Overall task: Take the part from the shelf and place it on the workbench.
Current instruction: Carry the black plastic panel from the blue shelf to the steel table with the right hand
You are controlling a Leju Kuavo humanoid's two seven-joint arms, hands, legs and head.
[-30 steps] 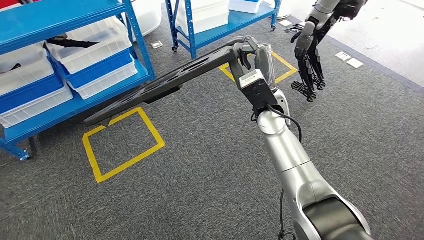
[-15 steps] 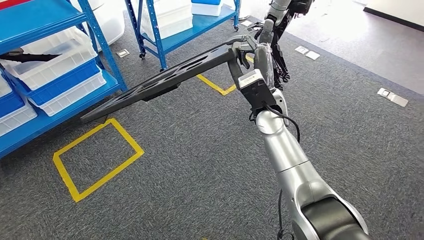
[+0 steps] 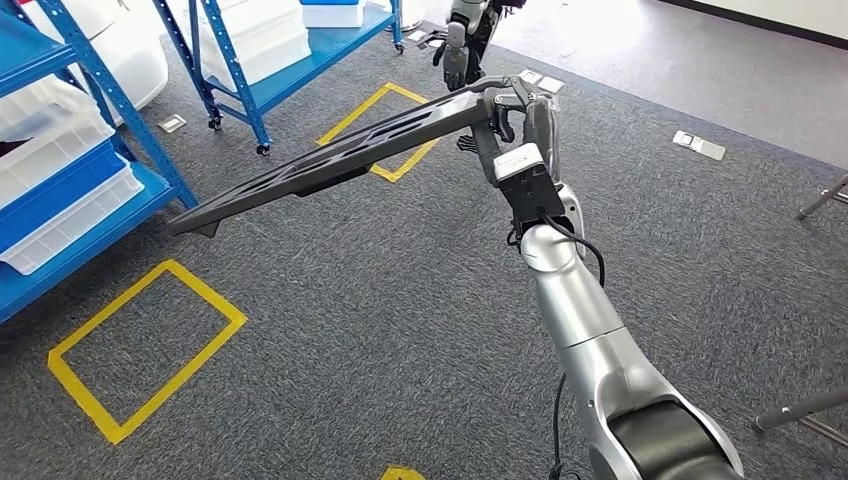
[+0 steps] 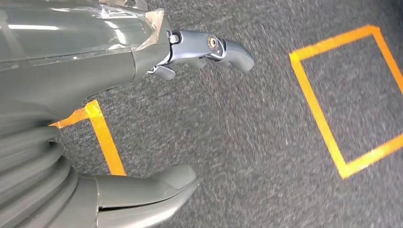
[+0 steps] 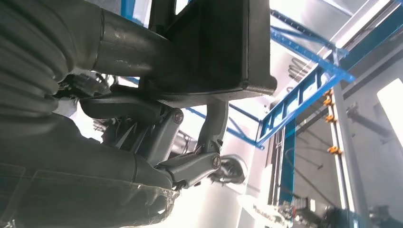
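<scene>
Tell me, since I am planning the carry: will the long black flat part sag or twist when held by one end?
Probably stiff: the long black flat part juts straight from the right hand without drooping. Its cut-outs suggest lightness. Held at one end, it may lever against the fingers.

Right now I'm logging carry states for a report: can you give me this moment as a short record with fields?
part: long black panel, carried roughly level above the carpet
right hand: grips one end of the panel
left hand: holds nothing, fingers apart, over grey carpet
floor marks: yellow tape squares
shelves: blue racks with white bins, to the left
workbench: only metal legs to be seen, at the right edge
</scene>
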